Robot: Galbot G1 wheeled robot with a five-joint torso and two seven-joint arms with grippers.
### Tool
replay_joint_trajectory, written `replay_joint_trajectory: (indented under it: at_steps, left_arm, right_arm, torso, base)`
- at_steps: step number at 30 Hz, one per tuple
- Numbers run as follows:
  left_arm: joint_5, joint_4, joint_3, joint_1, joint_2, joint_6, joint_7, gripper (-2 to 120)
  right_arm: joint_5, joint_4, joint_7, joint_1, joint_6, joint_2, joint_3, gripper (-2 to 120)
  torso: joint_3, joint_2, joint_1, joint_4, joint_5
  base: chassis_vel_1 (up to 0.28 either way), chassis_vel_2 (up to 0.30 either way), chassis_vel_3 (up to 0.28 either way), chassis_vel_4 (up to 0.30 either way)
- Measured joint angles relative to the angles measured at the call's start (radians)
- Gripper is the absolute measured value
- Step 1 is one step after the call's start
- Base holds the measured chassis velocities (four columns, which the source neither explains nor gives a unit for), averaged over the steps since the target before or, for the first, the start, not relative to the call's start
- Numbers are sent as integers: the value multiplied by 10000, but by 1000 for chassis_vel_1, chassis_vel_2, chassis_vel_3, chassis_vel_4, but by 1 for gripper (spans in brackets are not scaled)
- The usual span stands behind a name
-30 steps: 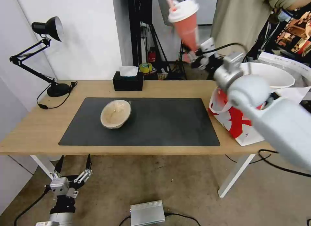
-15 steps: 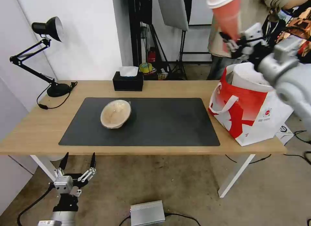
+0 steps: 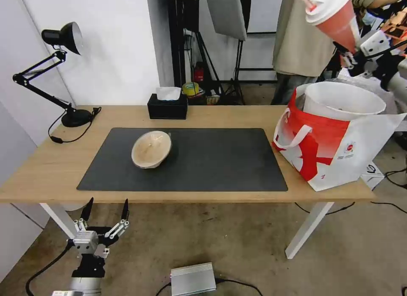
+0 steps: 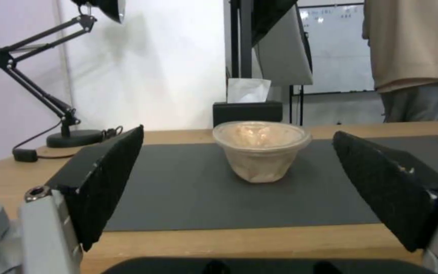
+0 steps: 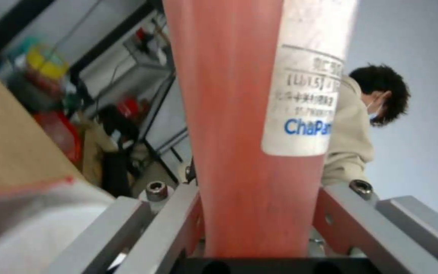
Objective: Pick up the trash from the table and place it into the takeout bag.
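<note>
The red paper cup [image 3: 335,16] is clamped near its base by the right gripper [image 3: 354,54] and held tilted above the takeout bag [image 3: 335,156], presumably so it can be dropped in beside the white bowl [image 3: 343,101] already seated there. The straw is cut off at the frame edge. The left gripper [image 3: 106,219] is in front of the table [image 3: 46,168], spread wide, facing the tan lidded bowl [image 4: 261,149] on the black mat [image 3: 212,168].

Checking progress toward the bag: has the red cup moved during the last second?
Yes. The red cup, held by the right gripper, moved rightward, to above the takeout bag.
</note>
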Motion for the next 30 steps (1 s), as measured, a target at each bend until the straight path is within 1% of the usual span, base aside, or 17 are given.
replay_joint_trajectory:
  at_steps: [1,7,10,11,15,19,20,23,26,30]
  left_arm:
    - [0,0,0,0,0,0,0,100]
    - [-19,-22,-56,-40,7,0,117,100]
    - [-28,-22,-59,-14,16,-44,237,100]
    - [-28,-22,-59,-14,16,-44,237,100]
    - [-58,-49,-67,20,49,-119,380,100]
    - [-80,-76,-71,43,69,-134,417,100]
    - [-86,-76,-71,45,83,-139,441,100]
    - [-107,-77,-71,42,91,-143,471,100]
    - [-124,-82,-83,41,94,-166,637,100]
    - [-126,-87,-80,66,93,-250,813,100]
  right_arm:
    - [0,0,0,0,0,0,0,11]
    - [-202,-696,-968,627,188,-458,-289,11]
    - [-605,-968,-1632,828,327,-560,-373,11]
    - [-605,-968,-1632,828,327,-560,-373,11]
    - [-1289,-1172,-2292,968,358,-645,-422,11]
    - [-1567,-1386,-2658,1120,398,-688,-531,11]
    - [-1716,-1526,-2970,1174,456,-735,-573,11]
    - [-1832,-1639,-3281,1188,560,-811,-641,11]
    - [-1983,-1728,-3452,1229,676,-845,-766,11]
    - [-2291,-1772,-3729,1410,770,-679,-1036,11]
  torso:
    - [0,0,0,0,0]
    - [0,1,0,0,-2]
    - [0,0,0,-1,-1]
    - [0,0,0,-1,-1]
    - [0,0,0,0,-2]
    - [0,0,0,0,-1]
    - [0,0,0,0,-1]
    - [0,0,0,-1,-2]
    - [0,0,0,-1,-1]
    - [0,1,0,0,-2]
  base:
    - [0,0,0,0]
    - [0,0,0,0]
    - [0,0,0,0]
    - [0,0,0,0]
    - [0,0,0,0]
    - [0,0,0,0]
    - [0,0,0,0]
    - [0,0,0,0]
    - [0,0,0,0]
    - [0,0,0,0]
